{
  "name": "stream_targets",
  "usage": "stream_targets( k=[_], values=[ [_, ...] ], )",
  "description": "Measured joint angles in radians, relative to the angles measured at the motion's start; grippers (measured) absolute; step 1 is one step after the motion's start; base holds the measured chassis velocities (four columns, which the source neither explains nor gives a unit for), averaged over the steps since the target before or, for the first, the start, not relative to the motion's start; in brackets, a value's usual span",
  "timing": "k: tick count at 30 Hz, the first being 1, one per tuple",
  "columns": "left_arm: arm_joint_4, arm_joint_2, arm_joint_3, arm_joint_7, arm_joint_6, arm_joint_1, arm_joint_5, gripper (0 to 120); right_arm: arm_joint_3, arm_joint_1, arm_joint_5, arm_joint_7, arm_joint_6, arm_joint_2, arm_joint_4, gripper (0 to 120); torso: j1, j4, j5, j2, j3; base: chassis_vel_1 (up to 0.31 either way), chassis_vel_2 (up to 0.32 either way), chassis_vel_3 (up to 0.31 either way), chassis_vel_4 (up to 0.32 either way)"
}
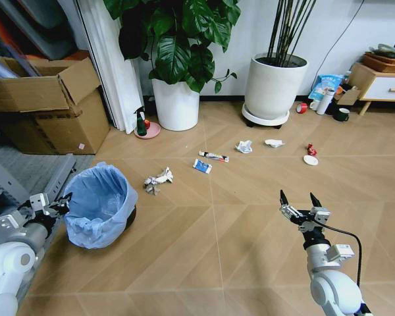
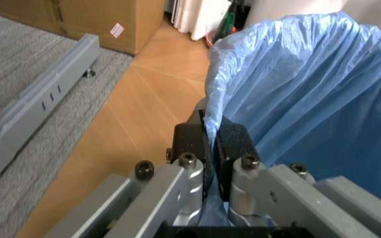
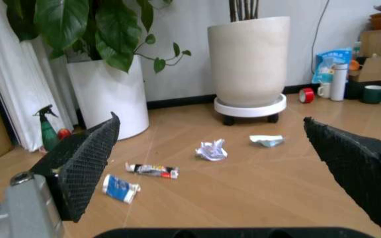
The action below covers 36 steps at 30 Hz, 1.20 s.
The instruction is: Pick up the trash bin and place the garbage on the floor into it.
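The trash bin (image 1: 100, 205) is held up off the wooden floor (image 1: 217, 250) at the lower left of the head view, lined with a crinkled light-blue bag (image 2: 309, 89). The left gripper (image 1: 58, 205) is at the bin's left rim; in the left wrist view its fingers (image 2: 192, 144) are pressed together on the bag-covered rim. The right gripper (image 1: 301, 202) is raised above bare floor at the lower right of the head view, with its fingers (image 3: 85, 158) spread wide apart and nothing between them. The garbage lies across the middle of the head view, well apart from the bin: a crumpled paper wad (image 1: 157, 180) nearest the bin, a blue-white tube (image 1: 202, 166), a flattened tube (image 1: 213, 157), a second paper wad (image 1: 244, 146), a white scrap (image 1: 274, 143), a red wrapper (image 1: 311, 150) and a white round lid (image 1: 311, 160). Two white plant pots (image 1: 274, 85) stand against the far wall.
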<state>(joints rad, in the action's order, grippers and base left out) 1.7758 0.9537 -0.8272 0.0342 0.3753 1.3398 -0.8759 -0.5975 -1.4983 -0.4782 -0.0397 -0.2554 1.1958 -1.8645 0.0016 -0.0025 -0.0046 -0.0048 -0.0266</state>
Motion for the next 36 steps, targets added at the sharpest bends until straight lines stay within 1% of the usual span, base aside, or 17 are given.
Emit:
stream_targets(
  k=[12,16,18,21,22,24,25,29,31,36],
  values=[
    [0.004,0.002,-0.004,0.000,0.000,0.007,0.000,0,-0.002,-0.004,0.001,0.003,-0.001,0.003,-0.003,100,0.000,0.0001,-0.0001,0.000,0.000,-0.178,0.243,0.181,-0.244],
    [0.005,0.003,-0.007,-0.001,-0.001,0.010,0.000,0,-0.002,-0.005,0.002,0.003,-0.002,0.003,-0.004,100,0.000,-0.0004,-0.0002,0.000,0.000,-0.169,0.229,0.172,-0.259],
    [0.006,0.003,-0.009,-0.001,-0.001,0.011,0.000,0,-0.002,-0.005,0.003,0.004,-0.002,0.003,-0.005,100,0.000,0.0001,0.0000,0.000,0.000,-0.175,0.269,0.173,-0.241],
    [0.006,0.004,-0.009,-0.002,-0.001,0.012,0.000,0,-0.002,-0.005,0.003,0.004,-0.002,0.003,-0.005,100,0.000,-0.0002,-0.0006,0.000,0.000,-0.167,0.269,0.177,-0.262],
    [0.007,0.004,-0.010,-0.002,-0.001,0.012,0.000,0,-0.002,-0.004,0.004,0.004,-0.002,0.003,-0.005,100,0.000,0.0004,0.0004,0.000,0.000,-0.144,0.236,0.174,-0.257],
    [0.007,0.005,-0.010,-0.002,-0.002,0.012,0.000,0,-0.001,-0.004,0.005,0.004,-0.003,0.003,-0.005,100,0.000,0.0002,0.0002,0.000,0.000,-0.172,0.236,0.174,-0.255],
    [0.007,0.006,-0.010,-0.002,-0.002,0.012,0.000,0,0.000,-0.004,0.007,0.005,-0.004,0.003,-0.005,100,0.000,0.0000,-0.0006,0.000,0.000,-0.172,0.252,0.156,-0.255],
    [0.008,0.007,-0.011,-0.002,-0.002,0.013,0.000,0,0.008,-0.002,0.018,0.006,-0.010,0.002,0.004,100,0.000,-0.0001,0.0002,0.000,0.000,-0.172,0.252,0.168,-0.267],
    [0.008,0.007,-0.011,-0.002,-0.002,0.013,0.000,0,0.015,-0.001,0.025,0.006,-0.014,-0.001,0.010,100,0.000,-0.0002,-0.0003,0.000,0.000,-0.150,0.269,0.161,-0.291],
    [0.008,0.011,-0.013,-0.002,-0.003,0.016,0.000,0,0.031,0.001,0.035,0.009,-0.019,-0.004,0.020,100,0.000,-0.0001,0.0000,0.000,0.000,-0.149,0.275,0.160,-0.265]
  ],
)
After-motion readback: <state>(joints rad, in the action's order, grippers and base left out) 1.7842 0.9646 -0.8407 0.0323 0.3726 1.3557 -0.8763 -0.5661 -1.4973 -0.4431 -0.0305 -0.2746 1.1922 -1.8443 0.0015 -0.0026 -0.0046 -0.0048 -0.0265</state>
